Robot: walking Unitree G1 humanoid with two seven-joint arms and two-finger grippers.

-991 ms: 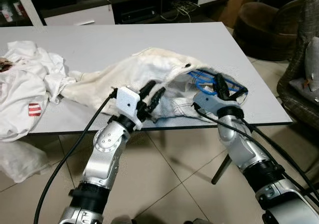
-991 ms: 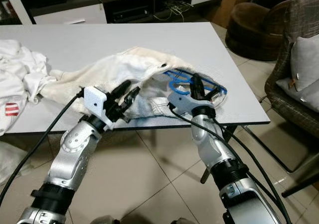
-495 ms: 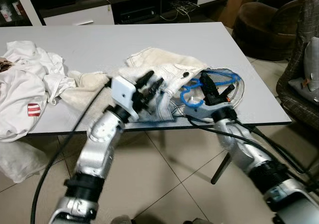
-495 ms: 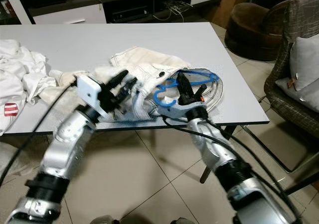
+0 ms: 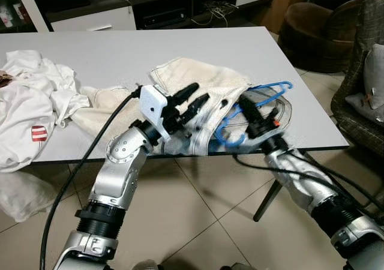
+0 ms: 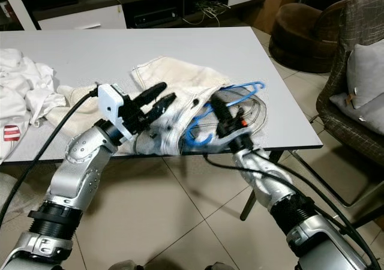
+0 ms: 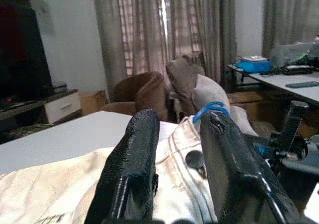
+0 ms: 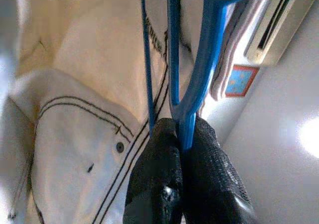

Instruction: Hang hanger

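A blue hanger [image 5: 271,90] sticks up out of a cream garment [image 5: 198,78] bunched near the front right of the grey table [image 5: 120,48]. My right gripper [image 5: 246,107] reaches up from the table's front edge. In the right wrist view its fingers [image 8: 164,149] are shut on the hanger's [image 8: 198,74] blue bar, with stitched fabric behind. My left gripper [image 5: 197,94] hovers just over the garment's left part, open, with nothing between its fingers [image 7: 134,149]. A button [image 7: 192,159] on the cloth lies just beyond them.
A heap of white clothes [image 5: 30,108] covers the table's left end. A brown armchair [image 5: 312,30] and a grey chair [image 5: 366,72] stand to the right. A low dark cabinet [image 5: 120,6] runs behind the table. Tiled floor lies under the front edge.
The right gripper has turned the hanger to slant across the garment's opening, bunching the cloth. The left gripper has stayed over the garment, rising a little.
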